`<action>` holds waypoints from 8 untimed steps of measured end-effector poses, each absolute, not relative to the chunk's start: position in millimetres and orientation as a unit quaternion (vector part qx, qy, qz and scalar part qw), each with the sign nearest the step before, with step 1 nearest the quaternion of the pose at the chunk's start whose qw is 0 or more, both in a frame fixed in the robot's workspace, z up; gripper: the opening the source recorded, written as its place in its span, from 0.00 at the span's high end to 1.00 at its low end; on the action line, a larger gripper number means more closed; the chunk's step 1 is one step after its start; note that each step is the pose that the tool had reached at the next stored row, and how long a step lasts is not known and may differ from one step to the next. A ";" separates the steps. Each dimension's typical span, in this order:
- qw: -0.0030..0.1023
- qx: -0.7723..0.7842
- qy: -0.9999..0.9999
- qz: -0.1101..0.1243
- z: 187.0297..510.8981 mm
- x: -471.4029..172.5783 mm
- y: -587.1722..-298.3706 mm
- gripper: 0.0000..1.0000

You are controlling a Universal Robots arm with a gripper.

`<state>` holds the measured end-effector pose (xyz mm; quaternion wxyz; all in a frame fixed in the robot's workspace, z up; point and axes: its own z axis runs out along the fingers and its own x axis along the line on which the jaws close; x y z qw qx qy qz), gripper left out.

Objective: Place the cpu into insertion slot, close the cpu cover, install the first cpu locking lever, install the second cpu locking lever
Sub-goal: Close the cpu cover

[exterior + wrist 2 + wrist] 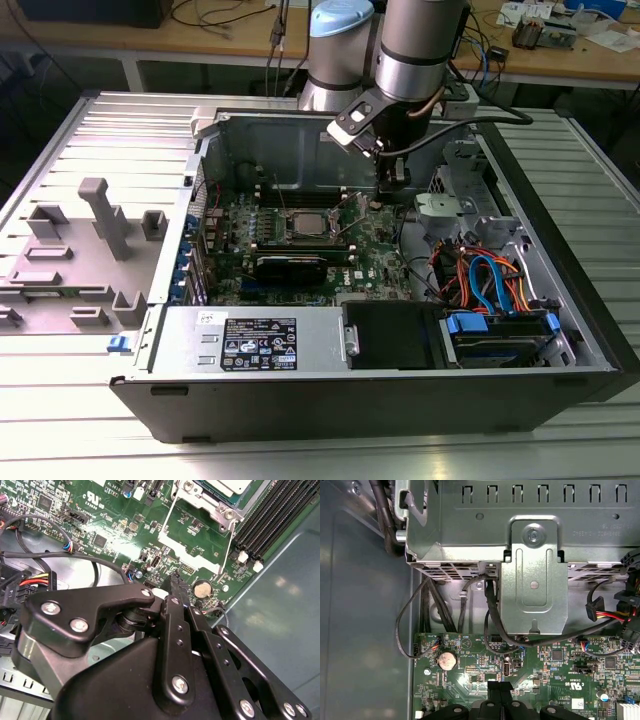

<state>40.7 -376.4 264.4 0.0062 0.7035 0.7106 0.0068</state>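
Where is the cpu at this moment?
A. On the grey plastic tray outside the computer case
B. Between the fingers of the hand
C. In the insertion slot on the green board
C: in the exterior view the cpu lies flat inside the insertion slot, and in the second wrist view the hand is shut with no chip in it.

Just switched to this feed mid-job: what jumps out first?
The grey robot arm reaches into the open computer case, toward the exterior view's right of the green circuit board. In the first wrist view its gripper, shut, hangs above the board near a round coin cell. The silvery cpu cover is swung open.
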 end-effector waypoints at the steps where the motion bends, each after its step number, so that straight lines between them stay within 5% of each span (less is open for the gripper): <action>1: 0.006 0.704 0.711 0.007 264.4 40.7 -376.4 0.89; 8: 0.003 0.704 0.711 0.004 252.6 41.1 -376.3 0.89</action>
